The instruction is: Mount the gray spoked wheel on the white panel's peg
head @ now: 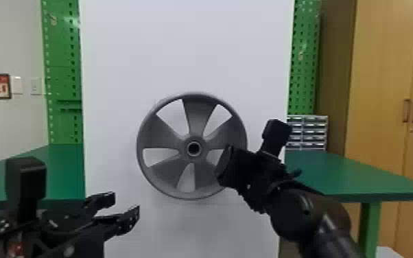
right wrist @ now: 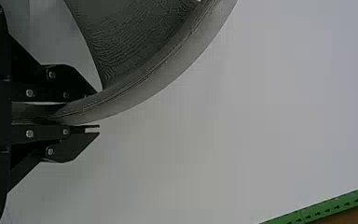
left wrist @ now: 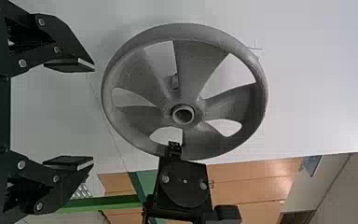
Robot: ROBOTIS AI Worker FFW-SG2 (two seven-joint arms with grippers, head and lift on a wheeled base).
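Wheel [head: 199, 116] upright in front of panel [head: 181, 44]; can't tell if touching. At its four o'clock, my right gripper [head: 223, 166], closed on the rim. Between seven and eight, apart from the wheel, my left gripper [head: 124, 204]: fingers wide, empty.

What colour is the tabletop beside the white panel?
The tabletop is green, best seen in the head view.

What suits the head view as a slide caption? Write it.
Black right gripper holding the round gray spoked wheel by its rim before the white panel, black left gripper open lower left.
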